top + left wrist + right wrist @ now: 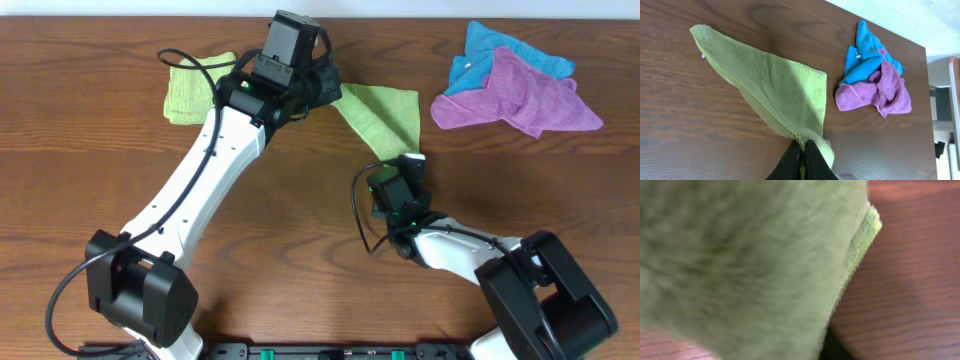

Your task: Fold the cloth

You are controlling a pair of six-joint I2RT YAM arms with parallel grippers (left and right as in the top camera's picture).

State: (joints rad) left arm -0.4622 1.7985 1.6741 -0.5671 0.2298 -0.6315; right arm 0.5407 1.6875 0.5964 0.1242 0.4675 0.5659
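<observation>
The cloth [382,110] is light yellow-green and hangs as a stretched triangle between my two grippers at the table's upper middle. My left gripper [330,88] is shut on its upper left corner. In the left wrist view the black fingers [803,150] pinch the hemmed edge, and the cloth [775,85] runs away to a far corner with a small white tag [703,56]. My right gripper [408,162] is closing on the lower tip. In the right wrist view the blurred cloth [750,255] covers nearly everything and hides the fingers.
A second green cloth [195,90], folded small, lies at the upper left, partly under the left arm. A blue cloth [500,50] and a purple cloth [520,100] lie crumpled together at the upper right, also seen in the left wrist view [875,75].
</observation>
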